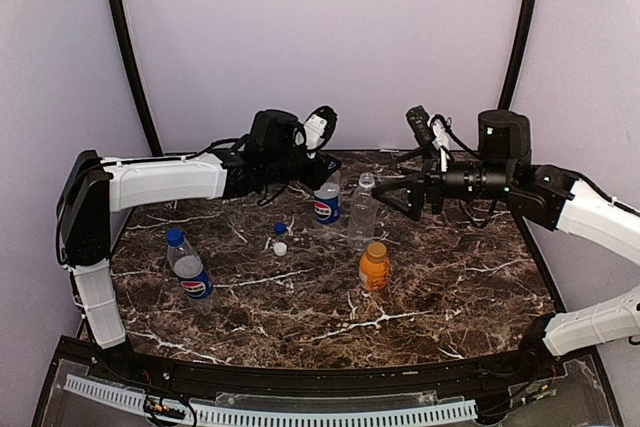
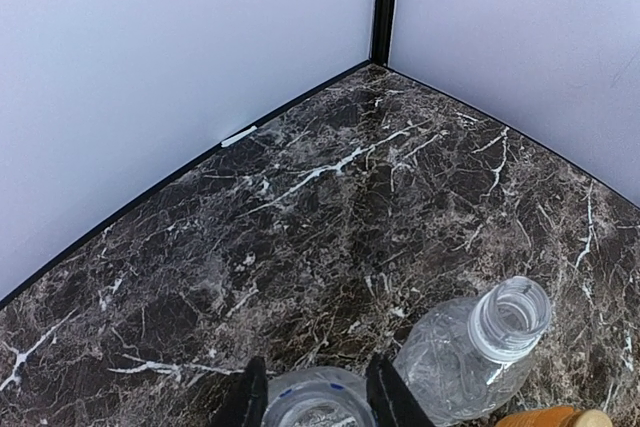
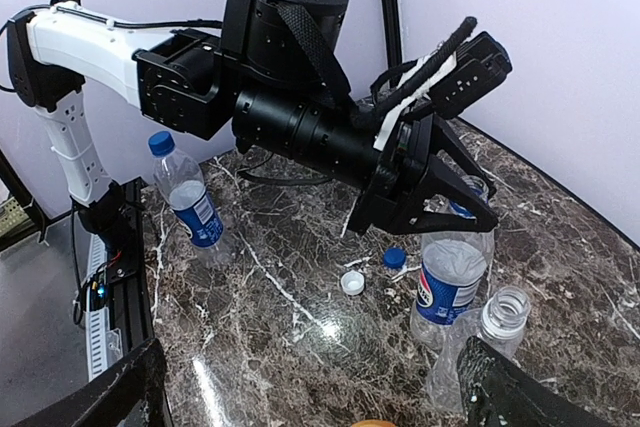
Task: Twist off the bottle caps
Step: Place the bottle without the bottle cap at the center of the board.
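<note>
My left gripper [image 1: 326,183] is shut on the neck of the upright Pepsi bottle [image 1: 327,205], whose mouth [image 2: 318,405] shows uncapped between the dark fingers [image 2: 392,397]. Just to its right stands the clear unlabelled bottle [image 1: 362,215], also with an open mouth [image 2: 512,312]. My right gripper [image 1: 392,197] hangs open beside that bottle, holding nothing; its fingers [image 3: 520,397] frame the right wrist view. A loose blue cap [image 1: 281,229] and a loose white cap [image 1: 280,248] lie on the table. The short orange bottle [image 1: 374,269] keeps its orange cap [image 1: 376,248]. At the left, another blue-labelled bottle [image 1: 190,269] wears a blue cap [image 1: 175,237].
The dark marble table [image 1: 450,277] is enclosed by pale walls with black corner posts [image 2: 383,2]. The left arm [image 3: 290,117] stretches across the back of the table. A cable tray [image 1: 270,412] runs along the near edge.
</note>
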`<state>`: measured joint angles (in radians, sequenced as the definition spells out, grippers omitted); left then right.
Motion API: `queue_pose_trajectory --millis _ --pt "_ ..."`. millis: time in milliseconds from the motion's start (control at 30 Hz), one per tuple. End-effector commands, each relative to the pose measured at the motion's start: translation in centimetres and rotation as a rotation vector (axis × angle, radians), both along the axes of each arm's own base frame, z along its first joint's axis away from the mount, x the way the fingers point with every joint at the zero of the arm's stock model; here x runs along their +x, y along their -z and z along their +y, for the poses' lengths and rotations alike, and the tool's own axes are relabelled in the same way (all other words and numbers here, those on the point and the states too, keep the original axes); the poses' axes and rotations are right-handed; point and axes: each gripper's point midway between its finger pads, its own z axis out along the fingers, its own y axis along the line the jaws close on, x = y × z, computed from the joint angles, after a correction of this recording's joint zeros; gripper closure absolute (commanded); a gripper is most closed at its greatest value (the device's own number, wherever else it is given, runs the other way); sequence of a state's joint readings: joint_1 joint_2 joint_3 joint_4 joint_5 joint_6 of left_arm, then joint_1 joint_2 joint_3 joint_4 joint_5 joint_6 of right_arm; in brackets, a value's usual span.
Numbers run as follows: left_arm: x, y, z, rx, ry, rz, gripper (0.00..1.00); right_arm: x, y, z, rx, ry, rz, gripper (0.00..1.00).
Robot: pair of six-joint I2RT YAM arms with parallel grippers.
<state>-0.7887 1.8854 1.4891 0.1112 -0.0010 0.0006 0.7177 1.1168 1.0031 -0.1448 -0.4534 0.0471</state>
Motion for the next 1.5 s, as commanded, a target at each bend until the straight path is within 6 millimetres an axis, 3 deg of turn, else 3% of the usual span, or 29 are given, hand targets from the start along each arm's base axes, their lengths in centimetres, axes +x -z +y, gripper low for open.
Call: queue_pose_trajectory --millis 0,300,567,1033,1233,1467 --pt "0.2 -0.7 0.3 -0.031 -0.016 -0.001 0.86 0.5 0.3 -0.4 0.003 0.025 0.004 0.02" --pt "0.1 -0.8 0.5 -0.024 -0.016 0.004 0.5 0.6 0.6 -0.4 -0.002 0.032 0.01 0.02" --pt "-0.4 -2.1 0.9 -0.034 -0.017 -0.001 0.32 0.7 0.9 -0.4 -0.004 0.032 0.014 0.02" --pt "-1.8 -4.1 0.9 -0.073 0.034 -0.003 0.24 0.9 1.3 -0.3 -0.01 0.037 0.021 0.02" --pt "-2.0 -3.5 1.1 -0.041 0.043 -0.002 0.25 1.0 1.5 -0.4 -0.014 0.043 0.023 0.02" --pt "-3.1 -1.2 2.2 0.078 0.079 0.002 0.27 1.2 1.9 -0.3 -0.022 0.047 0.026 0.01"
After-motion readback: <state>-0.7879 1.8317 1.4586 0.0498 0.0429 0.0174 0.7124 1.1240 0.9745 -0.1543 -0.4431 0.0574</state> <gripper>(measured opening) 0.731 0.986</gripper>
